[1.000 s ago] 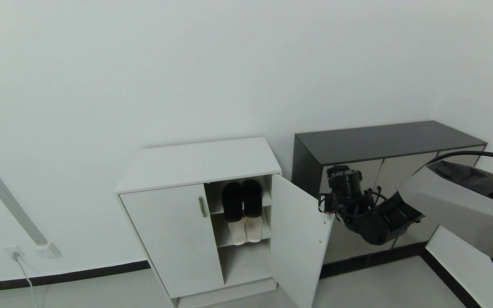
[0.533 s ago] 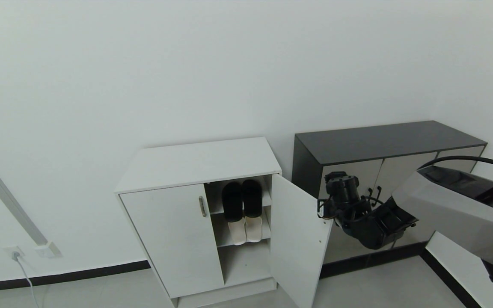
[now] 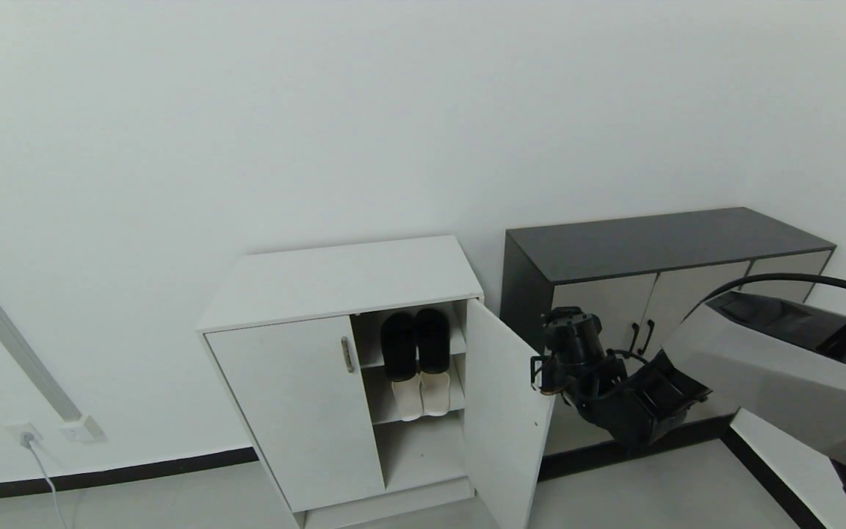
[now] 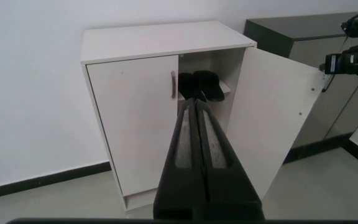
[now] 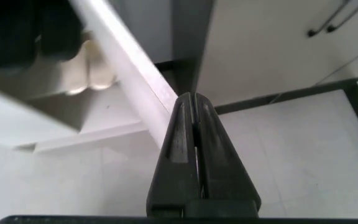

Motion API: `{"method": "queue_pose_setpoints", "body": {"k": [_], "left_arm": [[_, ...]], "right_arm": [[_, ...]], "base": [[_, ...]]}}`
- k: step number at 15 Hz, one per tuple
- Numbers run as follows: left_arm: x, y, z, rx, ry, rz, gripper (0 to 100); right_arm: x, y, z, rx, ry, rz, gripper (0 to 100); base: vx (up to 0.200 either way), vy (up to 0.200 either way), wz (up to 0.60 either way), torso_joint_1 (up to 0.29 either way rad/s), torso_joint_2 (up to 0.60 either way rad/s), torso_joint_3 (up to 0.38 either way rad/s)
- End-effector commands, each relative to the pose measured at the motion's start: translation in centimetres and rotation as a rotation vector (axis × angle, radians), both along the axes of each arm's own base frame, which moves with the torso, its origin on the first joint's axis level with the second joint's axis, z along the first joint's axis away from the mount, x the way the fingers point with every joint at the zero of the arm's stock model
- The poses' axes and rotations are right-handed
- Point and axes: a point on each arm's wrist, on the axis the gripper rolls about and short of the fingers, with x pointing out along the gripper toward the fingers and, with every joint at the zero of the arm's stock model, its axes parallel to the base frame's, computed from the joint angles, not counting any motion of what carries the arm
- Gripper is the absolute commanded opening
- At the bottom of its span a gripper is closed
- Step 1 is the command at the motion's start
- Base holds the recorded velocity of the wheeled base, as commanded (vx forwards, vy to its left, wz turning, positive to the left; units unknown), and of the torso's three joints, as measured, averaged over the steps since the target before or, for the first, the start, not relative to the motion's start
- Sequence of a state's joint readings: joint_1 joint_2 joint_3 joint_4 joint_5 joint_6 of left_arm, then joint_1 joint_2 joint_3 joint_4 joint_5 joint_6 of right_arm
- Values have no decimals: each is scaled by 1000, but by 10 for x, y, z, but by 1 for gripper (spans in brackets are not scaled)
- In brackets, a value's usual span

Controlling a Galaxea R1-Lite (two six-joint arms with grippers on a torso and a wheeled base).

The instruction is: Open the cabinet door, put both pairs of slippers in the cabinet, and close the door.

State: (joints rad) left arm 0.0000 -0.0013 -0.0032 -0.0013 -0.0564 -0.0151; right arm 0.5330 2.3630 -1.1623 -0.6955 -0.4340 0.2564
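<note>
A white cabinet [image 3: 335, 283] stood against the far wall, with a dark sideboard [image 3: 658, 242] just to its right. The cabinet's left door [image 3: 298, 411] was shut, while the right door [image 3: 500, 411] stood partly open, swung out toward the near right. Inside, a black pair of slippers [image 3: 416, 342] sat on the top shelf and a white pair of slippers [image 3: 421, 394] on the shelf below, toes pointing out. The right gripper [image 3: 540, 373] was at the open door's free edge, apparently touching it, its fingers pressed together on nothing. The left gripper [image 4: 196, 109], also closed and empty, pointed at the cabinet from the near side, well apart from it.
</note>
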Motion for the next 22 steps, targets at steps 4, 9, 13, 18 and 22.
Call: {"method": "queue_pose_setpoints", "body": {"k": [4, 9, 13, 18, 22], "left_arm": [[0, 0, 0, 0, 1, 0, 0], [0, 0, 0, 0, 1, 0, 0], [0, 0, 0, -2, 1, 1, 0], [0, 0, 0, 0, 1, 1, 0], [0, 0, 0, 0, 1, 1, 0]], "right_arm": [[-64, 42, 29, 27, -2, 165, 0], [-77, 38, 37, 46, 13, 229, 0], [-44, 29, 18, 30, 22, 165, 0], [-29, 37, -2, 21, 32, 163, 0], [-26, 58, -7, 23, 38, 203, 0]], "base": [[0, 0, 0, 0, 0, 0], [0, 0, 0, 0, 0, 0], [0, 0, 0, 0, 0, 0], [0, 0, 0, 0, 0, 0], [0, 0, 0, 0, 0, 0]]}}
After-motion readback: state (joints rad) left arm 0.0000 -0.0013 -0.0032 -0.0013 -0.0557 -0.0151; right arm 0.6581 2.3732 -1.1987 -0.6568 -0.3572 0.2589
